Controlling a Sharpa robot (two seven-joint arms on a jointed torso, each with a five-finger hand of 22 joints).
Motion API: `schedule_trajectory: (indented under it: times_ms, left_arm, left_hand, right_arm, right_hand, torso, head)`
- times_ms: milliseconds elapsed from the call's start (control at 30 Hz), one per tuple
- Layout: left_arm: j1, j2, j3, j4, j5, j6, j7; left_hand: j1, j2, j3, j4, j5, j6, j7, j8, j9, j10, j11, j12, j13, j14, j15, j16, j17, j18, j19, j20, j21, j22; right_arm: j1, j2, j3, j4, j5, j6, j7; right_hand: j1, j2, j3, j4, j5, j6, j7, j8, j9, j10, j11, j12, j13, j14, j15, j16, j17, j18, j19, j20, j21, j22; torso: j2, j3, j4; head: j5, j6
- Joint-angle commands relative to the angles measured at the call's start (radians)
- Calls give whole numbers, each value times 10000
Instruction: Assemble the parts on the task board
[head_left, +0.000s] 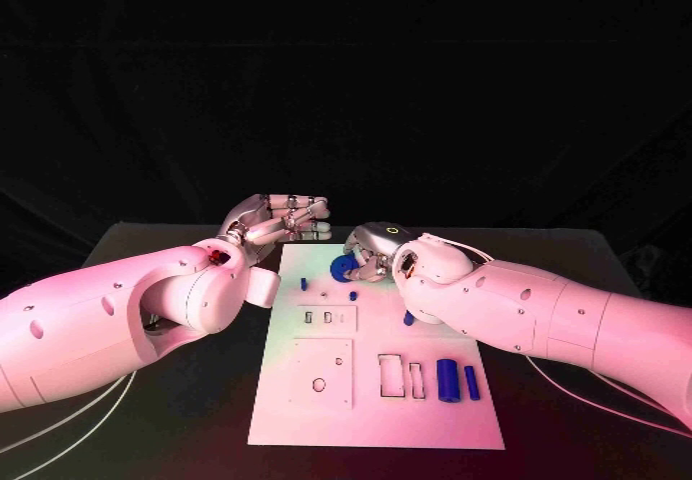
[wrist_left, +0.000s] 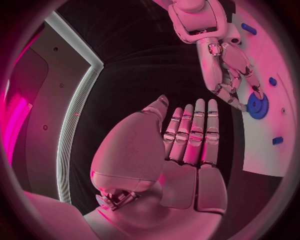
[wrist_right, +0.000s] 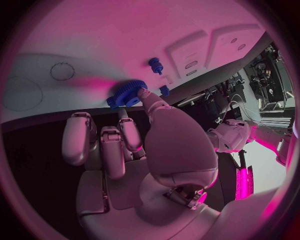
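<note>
Leftmost, the left robot hand hangs above the black worktop, just off the upper left corner of the task board; fingers straight and side by side, palm bare, holding nothing. Left wrist view confirms: left robot hand flat and empty.

Centre frame, the white task board runs from the middle to the lower edge. On it: small blue pegs near the upper left, and two blue cylinders lying side by side at lower right, next to rectangular cut-outs.

Right of centre, the right robot hand sits at the board's top edge, fingertips on a blue gear. Right wrist view: thumb tip and a finger touch the gear's toothed rim at the board's edge; the other fingers are curled below. Whether the gear is pinched or merely touched, cannot tell.
</note>
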Motion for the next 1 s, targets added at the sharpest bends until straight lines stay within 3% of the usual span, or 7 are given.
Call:
schedule_trajectory:
  times_ms: [33,333,500,1000]
  left_arm:
    - [11,1,7,15,31,128,45]
    - [11,-8,7,-12,31,104,-10]
    - [11,8,7,-31,31,102,-53]
    - [10,8,7,-63,31,104,-85]
  left_hand:
    - [-53,-17,-8,-47,4,-32,52,-52,-11,-33,-2,5,-10,-60,30,-53,15,121,-47,13,-52,-17]
    - [-52,-18,-8,-50,4,-36,56,-54,-11,-38,1,3,-11,-62,31,-58,15,121,-50,14,-55,-19]
    - [-42,-18,-3,-59,5,-42,60,-56,-12,-45,3,0,-12,-65,32,-64,15,121,-52,14,-57,-21]
    - [-29,-22,2,-72,4,-49,65,-59,-13,-55,6,-4,-14,-70,34,-72,15,120,-56,16,-60,-25]
  right_arm:
    - [-2,-62,-1,46,106,271,71]
    - [-2,-185,-2,81,421,386,134]
    - [-2,-203,-1,44,492,364,137]
    - [-1,-436,-3,240,524,454,122]
  right_hand:
    - [-214,14,-118,73,130,147,-4,-20,7,55,-19,32,64,1025,67,41,2635,-43,25,87,-47,35]
    - [-1058,136,-404,661,559,335,-62,-42,3,186,-61,142,211,1025,33,41,2635,-41,37,60,-65,69]
    - [-1106,122,-435,690,530,336,-63,-53,0,185,-62,144,213,1025,32,41,2635,-44,45,58,-56,83]
    - [-1195,148,-472,764,579,388,-80,-48,3,299,-73,238,343,1025,26,41,2635,-59,80,54,-6,143]
  torso:
    - [-1,1,-5]
    - [1,5,-11]
    - [-1,8,8]
    - [1,6,-18]
  head:
    - [12,-13]
    - [14,-20]
    - [6,-28]
    - [20,-48]
